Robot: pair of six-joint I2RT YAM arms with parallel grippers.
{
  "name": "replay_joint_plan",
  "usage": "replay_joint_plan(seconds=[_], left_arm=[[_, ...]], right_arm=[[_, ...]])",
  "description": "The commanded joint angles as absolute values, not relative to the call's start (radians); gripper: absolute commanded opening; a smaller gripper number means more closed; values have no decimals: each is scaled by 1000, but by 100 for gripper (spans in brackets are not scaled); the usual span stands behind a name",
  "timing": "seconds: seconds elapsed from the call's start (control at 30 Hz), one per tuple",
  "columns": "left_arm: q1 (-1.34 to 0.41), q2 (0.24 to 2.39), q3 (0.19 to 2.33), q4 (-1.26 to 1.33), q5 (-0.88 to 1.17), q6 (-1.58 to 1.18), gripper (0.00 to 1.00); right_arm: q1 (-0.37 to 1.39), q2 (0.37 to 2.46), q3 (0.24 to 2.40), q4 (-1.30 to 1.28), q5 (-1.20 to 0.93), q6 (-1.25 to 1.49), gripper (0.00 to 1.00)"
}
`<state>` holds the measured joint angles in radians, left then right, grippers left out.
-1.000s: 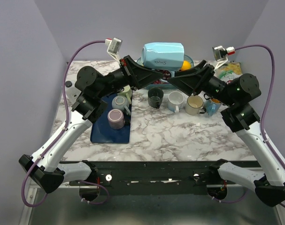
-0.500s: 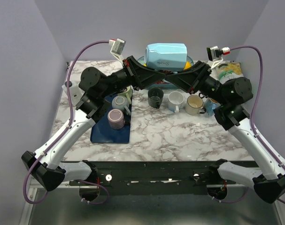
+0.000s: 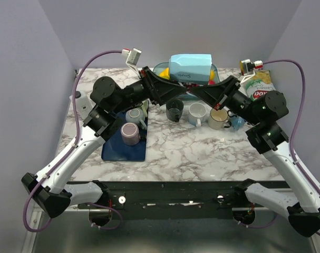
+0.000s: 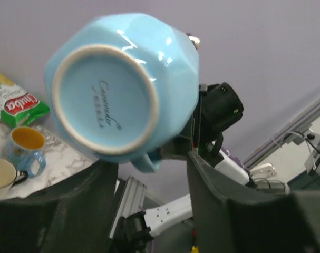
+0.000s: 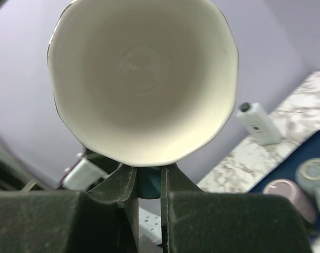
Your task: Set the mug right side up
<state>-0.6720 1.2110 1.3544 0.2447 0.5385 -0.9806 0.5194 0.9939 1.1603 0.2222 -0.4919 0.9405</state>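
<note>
Mug [image 3: 190, 67] lies sideways, long axis level, base leftward, mouth rightward.

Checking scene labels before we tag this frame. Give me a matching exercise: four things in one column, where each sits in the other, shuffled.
Things:
1. light blue mug
2. pink mug
3. dark green mug
4. snack bag

Places:
A. standing on the marble table, opening up
B. lifted in the air above the table
C. lying at the far right corner
D. on the blue tray

Pairs: 1-B, 2-D, 3-A, 4-C.
</note>
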Motion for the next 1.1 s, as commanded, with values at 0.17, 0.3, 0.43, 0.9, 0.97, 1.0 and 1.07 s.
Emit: replay_joint_plan(seconds=[0.17,0.3,0.43,0.9,0.97,1.0,1.07], left_arm=[[-667,1186,1377,-214,332,-740,99],[-664,1200,1374,-383,143,-683,99],[-663,1221,1373,-477,57,-660,99],[-663,1292,1362,-522,63,-612,99],[-661,1292,1359,-522,66,-607,99],[-661,1292,1358,-522,69,-606,99],[-661,1290,1348,-520,71,-603,99]], right_arm=[[497,905,1255,-248,-109,671,1],[489,900,1259,-502,102,589,1],[482,890,1223,-649,372,517,1],[355,862,861,-795,497,598,1],[334,883,830,-790,485,618,1],[315,890,822,-785,482,623,1],[295,903,802,-784,469,634,1]])
